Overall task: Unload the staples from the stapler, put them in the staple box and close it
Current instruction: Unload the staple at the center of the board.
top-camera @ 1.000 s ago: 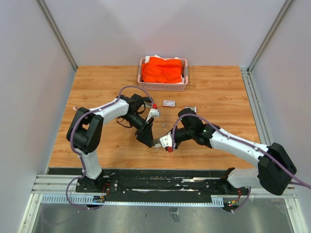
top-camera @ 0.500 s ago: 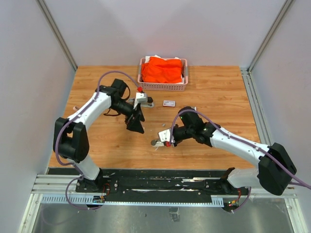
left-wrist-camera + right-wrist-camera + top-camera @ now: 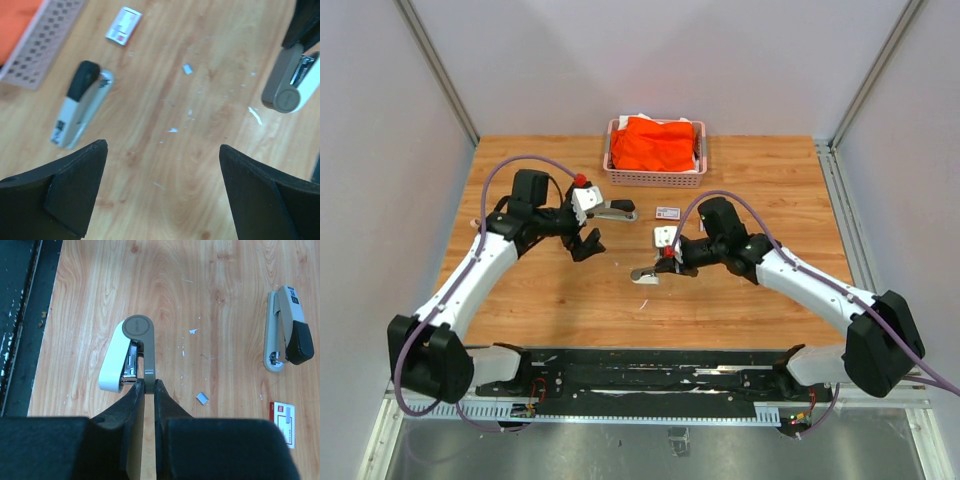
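**Wood surface (image 3: pixel 770 200): stapler (image 3: pixel 114 362) open, unloading partly done**

Left end effector (image 3: pixel 162 150) gapes wide, empty, above the surface. Loose staples (image 3: pixel 187 69) lie scattered at mid-surface. Right end effector (image 3: pixel 148 390) pinches the opened stapler's grey arm; its magazine seemingly holds more.

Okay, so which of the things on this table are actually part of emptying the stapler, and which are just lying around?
Part of the job: white stapler, gripped and hinged open; loose staples scattered nearby.
Just lying about: grey and black stapler, small white box, pink basket with orange cloth.
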`<action>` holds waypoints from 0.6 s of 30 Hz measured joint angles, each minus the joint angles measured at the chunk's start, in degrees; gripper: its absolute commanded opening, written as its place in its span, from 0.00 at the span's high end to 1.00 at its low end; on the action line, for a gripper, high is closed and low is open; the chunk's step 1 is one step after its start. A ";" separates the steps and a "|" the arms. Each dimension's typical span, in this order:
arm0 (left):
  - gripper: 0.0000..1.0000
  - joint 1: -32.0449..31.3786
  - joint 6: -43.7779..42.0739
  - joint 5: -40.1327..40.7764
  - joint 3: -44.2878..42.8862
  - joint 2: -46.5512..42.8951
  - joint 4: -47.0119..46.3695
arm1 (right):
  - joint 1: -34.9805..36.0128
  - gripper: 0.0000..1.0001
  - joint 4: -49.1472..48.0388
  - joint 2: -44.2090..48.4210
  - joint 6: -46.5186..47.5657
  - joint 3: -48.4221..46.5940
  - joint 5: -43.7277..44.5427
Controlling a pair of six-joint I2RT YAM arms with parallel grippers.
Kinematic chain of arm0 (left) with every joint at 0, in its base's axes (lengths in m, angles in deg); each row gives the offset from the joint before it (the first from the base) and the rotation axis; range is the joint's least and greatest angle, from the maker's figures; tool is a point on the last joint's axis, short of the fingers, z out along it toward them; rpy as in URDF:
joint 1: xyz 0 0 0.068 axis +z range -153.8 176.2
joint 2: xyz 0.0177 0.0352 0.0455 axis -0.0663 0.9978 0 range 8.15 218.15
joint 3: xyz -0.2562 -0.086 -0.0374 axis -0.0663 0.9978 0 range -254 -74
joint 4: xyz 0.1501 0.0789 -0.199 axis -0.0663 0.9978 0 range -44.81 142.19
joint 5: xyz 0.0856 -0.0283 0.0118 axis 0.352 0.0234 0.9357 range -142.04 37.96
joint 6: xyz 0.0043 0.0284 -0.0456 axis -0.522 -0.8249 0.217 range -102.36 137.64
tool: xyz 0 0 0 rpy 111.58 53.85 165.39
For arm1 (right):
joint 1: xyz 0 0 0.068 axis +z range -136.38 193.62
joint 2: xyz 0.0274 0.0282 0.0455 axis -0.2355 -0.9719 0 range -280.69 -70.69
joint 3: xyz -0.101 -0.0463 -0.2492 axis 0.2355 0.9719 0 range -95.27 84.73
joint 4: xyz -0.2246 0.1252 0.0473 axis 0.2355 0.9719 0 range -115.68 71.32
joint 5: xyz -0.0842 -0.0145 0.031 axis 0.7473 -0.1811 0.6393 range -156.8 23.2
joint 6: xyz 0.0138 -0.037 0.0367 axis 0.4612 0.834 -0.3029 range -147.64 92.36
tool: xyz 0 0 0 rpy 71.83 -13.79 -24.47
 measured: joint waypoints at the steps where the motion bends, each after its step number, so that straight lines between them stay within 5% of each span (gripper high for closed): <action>1: 0.02 0.00 0.55 1.46 1.33 -1.62 -2.27 | -0.44 0.99 0.13 -0.15 -1.31 -0.35 -0.48; 8: 0.02 0.00 2.78 9.22 8.59 -12.26 -14.27 | -1.77 0.99 0.02 -1.01 -9.38 -2.19 -2.71; 18: 0.02 0.00 0.81 9.99 6.69 -9.33 -12.15 | -4.61 0.99 -1.33 -4.31 -21.03 -2.67 -6.80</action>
